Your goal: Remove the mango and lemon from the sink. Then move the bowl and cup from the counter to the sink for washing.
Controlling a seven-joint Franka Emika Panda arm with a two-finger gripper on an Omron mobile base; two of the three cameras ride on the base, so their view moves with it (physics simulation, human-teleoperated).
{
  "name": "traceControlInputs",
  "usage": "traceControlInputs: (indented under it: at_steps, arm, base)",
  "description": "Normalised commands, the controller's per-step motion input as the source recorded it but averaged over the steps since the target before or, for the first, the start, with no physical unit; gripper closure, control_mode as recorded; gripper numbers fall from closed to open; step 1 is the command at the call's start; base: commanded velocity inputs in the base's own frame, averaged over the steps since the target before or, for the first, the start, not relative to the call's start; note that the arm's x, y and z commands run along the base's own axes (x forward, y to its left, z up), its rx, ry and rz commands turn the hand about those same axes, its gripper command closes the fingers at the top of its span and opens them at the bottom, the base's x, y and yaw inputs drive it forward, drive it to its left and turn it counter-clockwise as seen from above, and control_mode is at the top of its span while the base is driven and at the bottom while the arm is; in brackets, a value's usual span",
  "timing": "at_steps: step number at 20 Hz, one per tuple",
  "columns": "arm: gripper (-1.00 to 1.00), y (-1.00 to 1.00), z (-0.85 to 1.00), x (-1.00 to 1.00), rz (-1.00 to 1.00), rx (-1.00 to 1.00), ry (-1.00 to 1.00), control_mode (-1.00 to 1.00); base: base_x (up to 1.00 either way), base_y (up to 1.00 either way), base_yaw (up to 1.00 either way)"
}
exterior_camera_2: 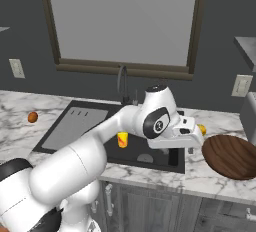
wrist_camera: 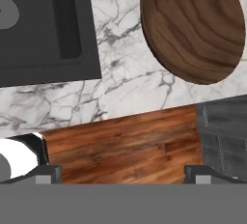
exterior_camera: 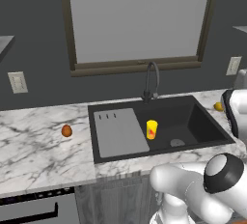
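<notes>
Dark grey wall running behind the worktop, w/ a big window in the middle, brown frame, pale grey pane glowing evenly; no hard shadows showing anywhere. White outlet plate sitting on wall to the left of window, another outlet to the right. Grey shelf edge poking in at upper right in right base view. Under the worktop, grey wood-grain cabinet fronts w/ metal handles; a dark appliance front w/ black handle showing lower left. Floor in hand view looking like warm reddish-brown planks.
</notes>
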Motion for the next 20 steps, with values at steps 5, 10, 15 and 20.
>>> traceControlInputs:
  at_steps: [5, 10, 15, 20]
  arm:
    - [-1.00, -0.07, -0.05, 0.05, 0.01, -0.05, -0.01, -1.00]
    - [-1.00, -0.06, -0.01, 0.10, 0.03, -0.03, 0.00, -1.00]
    - [-1.00, -0.07, 0.00, 0.11, 0.03, -0.01, 0.00, -1.00]
    - [-1.00, -0.10, -0.03, 0.16, 0.03, -0.01, 0.00, -1.00]
  base:
    - [0.00, 0.00, 0.00]
    - [0.00, 0.00, 0.00]
    - [0.00, 0.00, 0.00]
    - [0.00, 0.00, 0.00]
